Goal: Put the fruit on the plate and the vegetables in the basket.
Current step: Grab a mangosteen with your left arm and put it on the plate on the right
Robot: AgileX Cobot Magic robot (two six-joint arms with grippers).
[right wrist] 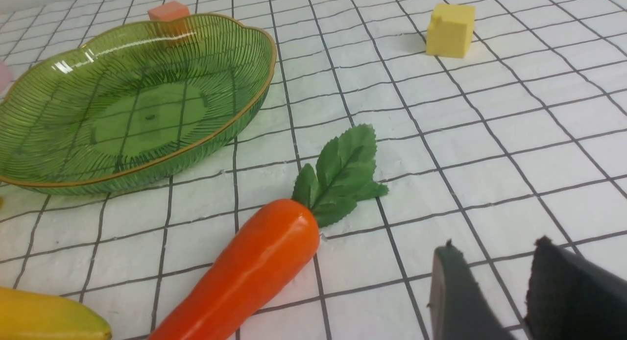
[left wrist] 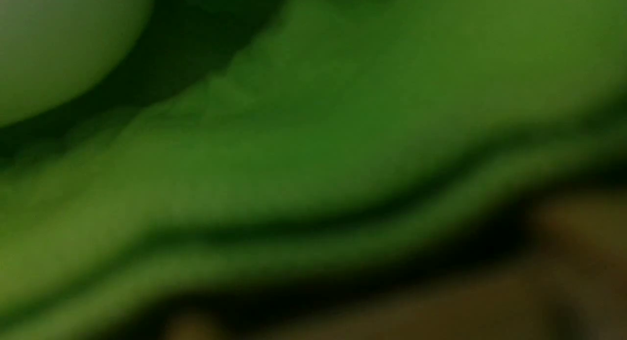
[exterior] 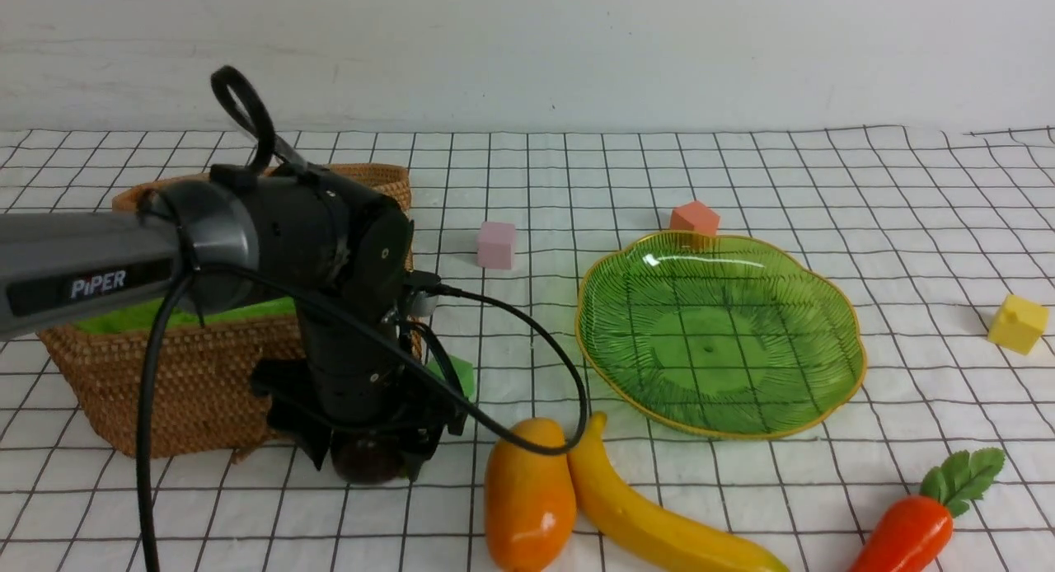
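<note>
The wicker basket (exterior: 165, 382) with green lining stands at the left. My left gripper (exterior: 371, 455) hangs down close in front of it, its black fingers spread open on either side of a small dark round fruit (exterior: 363, 473) on the cloth. The left wrist view is a blur of green lining (left wrist: 313, 149) and brown wicker (left wrist: 441, 301). A mango (exterior: 527, 494) and a banana (exterior: 659, 514) lie side by side near the front. The green plate (exterior: 717, 333) (right wrist: 122, 109) holds nothing. My right gripper (right wrist: 494, 244) is open over bare cloth beside the carrot (right wrist: 245, 276) (exterior: 907, 531).
Foam cubes lie about: pink (exterior: 496, 245), orange (exterior: 694, 218) (right wrist: 168, 11) behind the plate, yellow (exterior: 1018, 323) (right wrist: 449, 29) at the right, green (exterior: 460, 374) next to the left wrist. A pale rounded shape (left wrist: 49, 46) shows blurred in the left wrist view.
</note>
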